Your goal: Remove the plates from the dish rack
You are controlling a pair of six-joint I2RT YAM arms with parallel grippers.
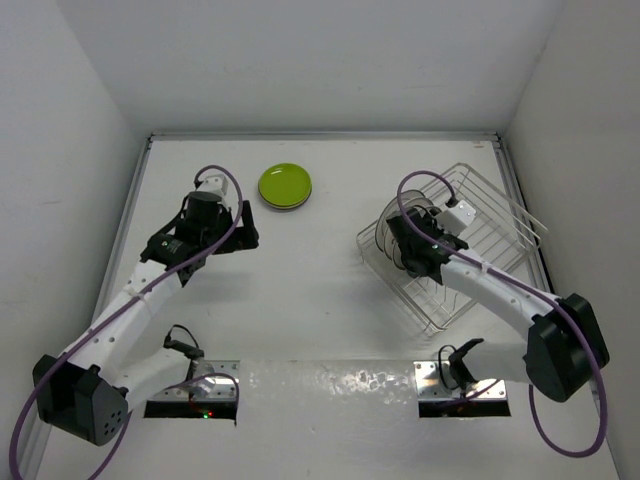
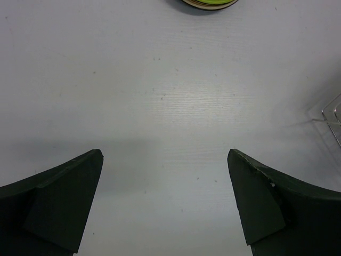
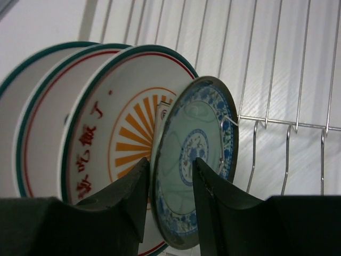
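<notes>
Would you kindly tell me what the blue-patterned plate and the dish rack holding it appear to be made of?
The blue-patterned plate looks like glazed ceramic or perhaps melamine: a smooth, glossy surface with soft highlights and printed blue decoration; the look alone leaves it open. The dish rack appears to be polished metal wire: thin, silvery, shiny rods.

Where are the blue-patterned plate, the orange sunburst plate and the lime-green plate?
blue-patterned plate (image 3: 187, 140): right wrist view, centre of its face.
orange sunburst plate (image 3: 133, 128): right wrist view, on the orange rays.
lime-green plate (image 1: 285, 184): top external view, centre of its upper face.
</notes>
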